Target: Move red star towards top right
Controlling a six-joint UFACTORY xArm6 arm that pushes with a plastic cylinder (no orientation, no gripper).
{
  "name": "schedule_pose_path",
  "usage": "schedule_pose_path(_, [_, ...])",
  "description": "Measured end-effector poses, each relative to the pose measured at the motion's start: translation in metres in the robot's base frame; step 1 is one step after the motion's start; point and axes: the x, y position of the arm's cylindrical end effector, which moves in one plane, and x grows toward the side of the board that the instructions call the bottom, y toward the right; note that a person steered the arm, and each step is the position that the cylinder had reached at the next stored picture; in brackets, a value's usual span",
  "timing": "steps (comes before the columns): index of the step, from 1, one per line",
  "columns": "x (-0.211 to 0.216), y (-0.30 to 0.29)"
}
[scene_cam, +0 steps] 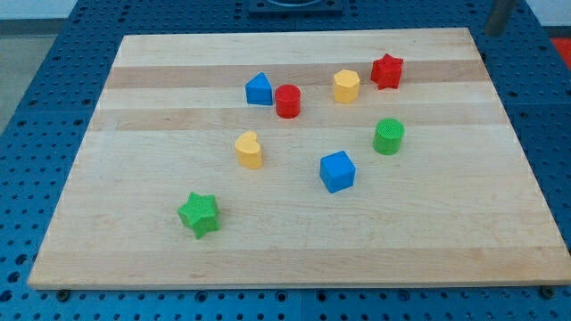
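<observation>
The red star (387, 71) sits on the wooden board (294, 259) near the view's top right. A yellow hexagon (346, 86) is just left of it, apart from it. A dark rod enters at the view's top right corner, and my tip (492, 34) is beyond the board's top right corner, well right of and above the red star, touching no block.
A red cylinder (287, 101) and a blue block (259, 89) stand close together at upper centre. A green cylinder (388, 136) is below the red star. A blue cube (337, 171), a yellow block (250, 150) and a green star (198, 214) lie lower.
</observation>
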Motion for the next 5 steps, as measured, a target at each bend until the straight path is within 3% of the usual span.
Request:
schedule_pose_path(3, [0.000,-0.006])
schedule_pose_path(4, [-0.004,-0.027])
schedule_pose_path(5, [-0.007,-0.089])
